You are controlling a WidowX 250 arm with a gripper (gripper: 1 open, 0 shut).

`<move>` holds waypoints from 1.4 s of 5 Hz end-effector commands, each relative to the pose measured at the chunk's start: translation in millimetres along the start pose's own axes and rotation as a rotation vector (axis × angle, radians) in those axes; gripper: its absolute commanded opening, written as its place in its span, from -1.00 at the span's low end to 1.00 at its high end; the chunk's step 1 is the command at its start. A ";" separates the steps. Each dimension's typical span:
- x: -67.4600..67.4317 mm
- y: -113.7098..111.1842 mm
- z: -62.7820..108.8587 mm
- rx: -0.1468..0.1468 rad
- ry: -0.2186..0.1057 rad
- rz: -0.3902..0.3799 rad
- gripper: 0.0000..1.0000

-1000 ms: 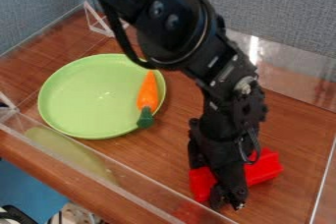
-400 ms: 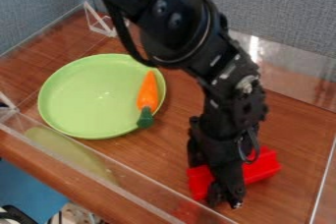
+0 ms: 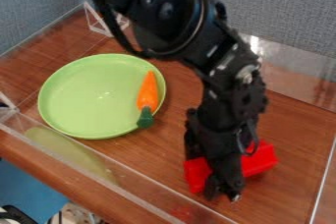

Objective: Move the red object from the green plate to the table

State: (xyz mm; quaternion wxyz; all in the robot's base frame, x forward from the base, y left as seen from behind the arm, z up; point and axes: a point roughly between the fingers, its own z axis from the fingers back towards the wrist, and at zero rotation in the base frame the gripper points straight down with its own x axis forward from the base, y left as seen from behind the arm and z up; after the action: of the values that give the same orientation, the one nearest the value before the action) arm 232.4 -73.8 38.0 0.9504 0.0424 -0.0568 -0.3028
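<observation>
The red object point(image 3: 260, 159), a bright red brick-like block, is at the front right of the brown wood-grain table point(image 3: 305, 135), well away from the green plate point(image 3: 63, 95). My black gripper point(image 3: 226, 187) points straight down over the block's middle and is shut on it. The fingers hide the middle of the block. I cannot tell whether the block rests on the table or hangs just above it. The round lime-green plate lies at the left, and no red object is on it.
An orange carrot with a green top point(image 3: 148, 94) lies on the plate's right side. Clear acrylic walls edge the table, one along the front point(image 3: 92, 164) and one at the back right point(image 3: 296, 56). My black arm point(image 3: 184, 27) reaches in from the upper left.
The arm has barely shifted. The gripper stays shut on the red object at the same spot at the table's front right.
</observation>
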 end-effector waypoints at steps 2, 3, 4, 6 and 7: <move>19.4 18.8 21.5 0.041 -0.039 0.063 -1.00; 9.1 35.9 34.4 0.061 -0.040 0.108 -1.00; -14.5 70.5 49.9 0.088 -0.036 0.200 -1.00; -57.9 129.4 53.2 0.132 0.015 0.380 -1.00; -84.7 157.0 49.0 0.143 0.041 0.471 -1.00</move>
State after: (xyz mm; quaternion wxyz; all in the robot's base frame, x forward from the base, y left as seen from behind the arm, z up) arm 238.2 98.1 86.8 0.9924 0.0937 -0.0462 -0.0650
